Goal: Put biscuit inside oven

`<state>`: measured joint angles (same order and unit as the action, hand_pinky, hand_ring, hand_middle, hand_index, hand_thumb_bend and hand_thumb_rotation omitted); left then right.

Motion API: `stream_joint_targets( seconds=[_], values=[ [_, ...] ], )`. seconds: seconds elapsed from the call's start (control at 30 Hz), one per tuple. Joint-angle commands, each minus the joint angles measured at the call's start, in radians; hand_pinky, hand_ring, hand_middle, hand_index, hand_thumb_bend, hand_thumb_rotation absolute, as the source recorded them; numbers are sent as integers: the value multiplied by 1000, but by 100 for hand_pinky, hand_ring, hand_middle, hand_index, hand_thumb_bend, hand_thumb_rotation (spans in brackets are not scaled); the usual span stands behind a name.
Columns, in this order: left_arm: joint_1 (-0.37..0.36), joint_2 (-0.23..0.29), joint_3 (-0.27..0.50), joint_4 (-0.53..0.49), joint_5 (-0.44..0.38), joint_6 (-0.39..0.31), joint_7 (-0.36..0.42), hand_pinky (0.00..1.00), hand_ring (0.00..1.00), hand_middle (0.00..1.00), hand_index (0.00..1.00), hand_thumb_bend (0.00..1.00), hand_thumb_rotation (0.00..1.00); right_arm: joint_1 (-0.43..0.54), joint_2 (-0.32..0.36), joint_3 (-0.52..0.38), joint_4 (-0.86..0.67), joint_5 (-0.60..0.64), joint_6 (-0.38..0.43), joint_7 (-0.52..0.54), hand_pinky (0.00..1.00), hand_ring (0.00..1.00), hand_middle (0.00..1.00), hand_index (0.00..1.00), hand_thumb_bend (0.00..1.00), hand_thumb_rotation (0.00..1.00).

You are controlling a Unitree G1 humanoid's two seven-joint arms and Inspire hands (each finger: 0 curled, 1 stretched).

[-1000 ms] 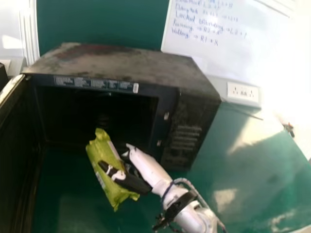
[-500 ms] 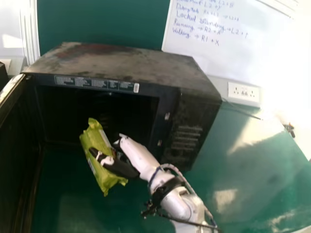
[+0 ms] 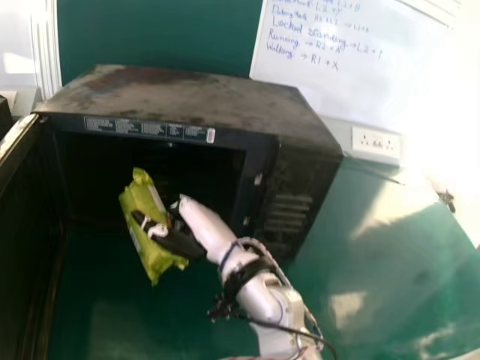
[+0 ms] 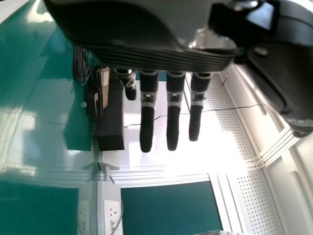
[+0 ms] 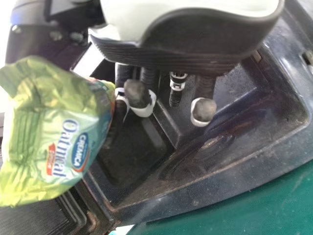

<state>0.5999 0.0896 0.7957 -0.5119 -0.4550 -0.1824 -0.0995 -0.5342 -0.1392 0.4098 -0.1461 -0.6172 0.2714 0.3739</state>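
The right hand (image 3: pixel 174 237) is at the front of the oven opening, curled round the green biscuit packet (image 3: pixel 142 217), which hangs tilted before the dark cavity. In the right wrist view, the right hand (image 5: pixel 142 98) has bent fingers beside the packet (image 5: pixel 54 132); the thumb side is partly hidden behind the packet. The black oven (image 3: pixel 202 101) stands on the green table with its door (image 3: pixel 22 225) swung wide at the left. In the left wrist view, the left hand (image 4: pixel 173 112) has straight fingers and holds nothing, away from the oven.
A whiteboard (image 3: pixel 337 67) and a wall socket (image 3: pixel 375 144) are behind the oven. Green table surface (image 3: pixel 390 285) lies right of it. The oven's right front panel (image 3: pixel 281 210) stands close beside the right hand. In the left wrist view a dark box (image 4: pixel 110 117) shows.
The right hand has moved forward and to the left with the packet, bringing it up against the oven opening in the head view. The oven and its door have stayed still.
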Motion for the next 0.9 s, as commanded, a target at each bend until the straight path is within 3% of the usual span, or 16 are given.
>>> stream_joint_targets(
  seconds=[0.0,0.27,0.4,0.57,0.7,0.8,0.87],
  values=[
    [4,-2,-9,-7,-5,-4,0,43,56,66,74,78,62,-43,18,6,32,-8,-4,-28,0,0,0,0,78,0],
    [9,-8,-10,-16,-9,0,1,34,49,63,74,76,57,-142,56,-5,170,8,-11,-84,0,0,0,0,80,0],
    [13,-11,-12,-24,-14,4,1,36,51,63,74,76,56,-197,73,-10,254,18,-16,-115,0,0,0,0,81,0],
    [14,-11,-12,-22,-4,3,3,20,32,48,75,75,52,-278,84,-16,379,33,-39,-151,0,0,0,0,79,0],
    [16,-13,-12,-25,-11,4,2,31,44,55,73,76,54,-350,81,-5,493,20,-68,-186,0,0,0,0,80,0],
    [16,-11,-10,-18,-8,-4,-5,36,46,56,71,76,53,-395,82,-7,574,26,-97,-206,0,0,0,0,79,0],
    [16,-11,-9,-17,-7,-5,-5,32,43,55,71,75,52,-419,86,-13,621,32,-112,-220,0,0,0,0,79,0]
  ],
)
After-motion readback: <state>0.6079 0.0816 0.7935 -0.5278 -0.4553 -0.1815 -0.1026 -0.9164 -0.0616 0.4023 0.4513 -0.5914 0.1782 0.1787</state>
